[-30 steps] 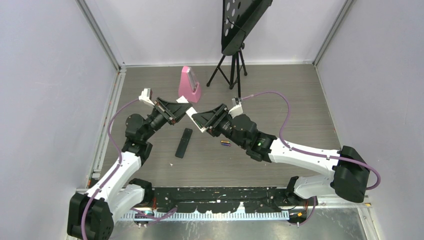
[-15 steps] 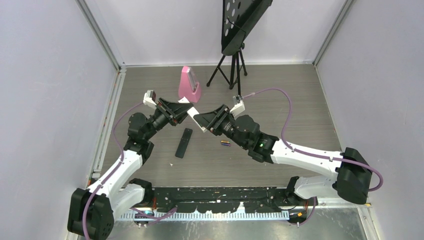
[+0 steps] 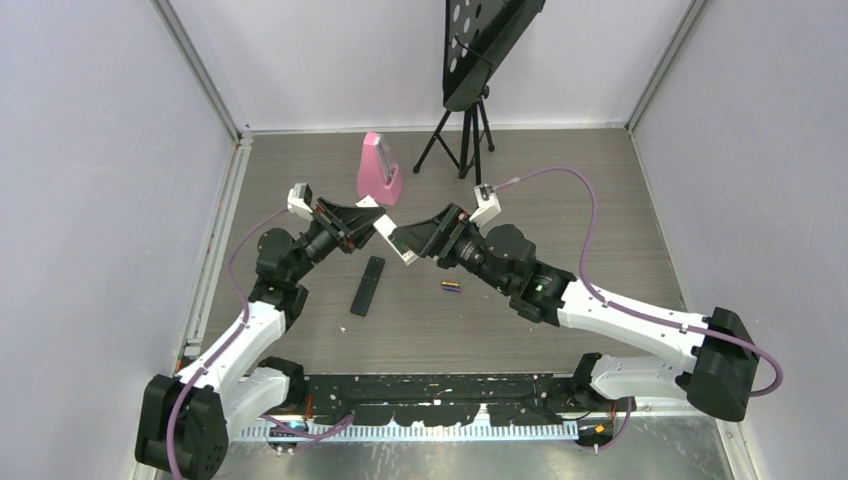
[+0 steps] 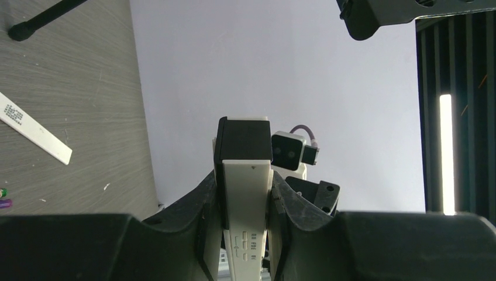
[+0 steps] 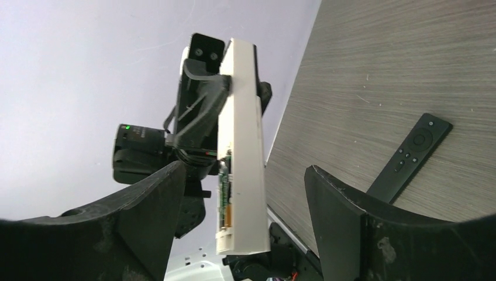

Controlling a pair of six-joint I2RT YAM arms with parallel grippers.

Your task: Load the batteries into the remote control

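The black remote control (image 3: 368, 285) lies flat on the table, also seen in the right wrist view (image 5: 409, 155). The batteries (image 3: 451, 286) lie to its right, apart from it. My left gripper (image 3: 372, 225) is shut on a white bar-shaped remote (image 4: 247, 199), holding it in the air. That white remote (image 5: 243, 146) stands between the fingers of my right gripper (image 5: 244, 175), which is open, with a gap on both sides. Its open side shows a circuit board.
A pink wedge-shaped object (image 3: 378, 170) stands at the back centre. A black music stand on a tripod (image 3: 462, 130) is to its right. A flat white strip (image 4: 35, 130) lies on the table. Grey walls close in the table on three sides.
My right gripper's jaws have spread wide apart around the white remote's end. My right gripper has shifted slightly to the right. The black remote and batteries have not moved.
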